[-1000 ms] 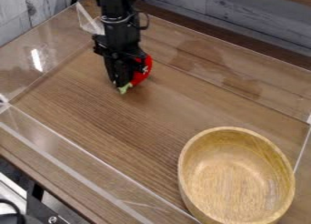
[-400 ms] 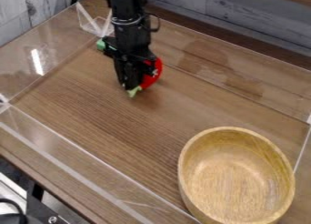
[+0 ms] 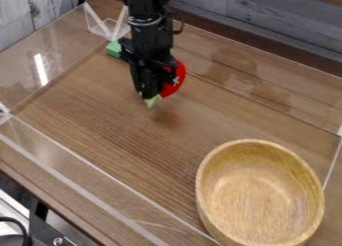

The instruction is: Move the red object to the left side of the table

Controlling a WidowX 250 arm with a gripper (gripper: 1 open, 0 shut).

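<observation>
Near the table's (image 3: 94,140) far side: gripper (image 3: 154,93), pointing down
Fingers: closed tight on the red object (image 3: 170,80)
Bowl (image 3: 261,197): near right corner, well apart

1. I can read no words, labels, brand names, numbers or signs anywhere in this view.
2. My gripper (image 3: 151,88) and the arm above it show mostly plain black surfaces, with no marking clear enough to make out.
3. The table (image 3: 120,155) below and around my gripper shows bare wood grain, with nothing printed on it.
</observation>
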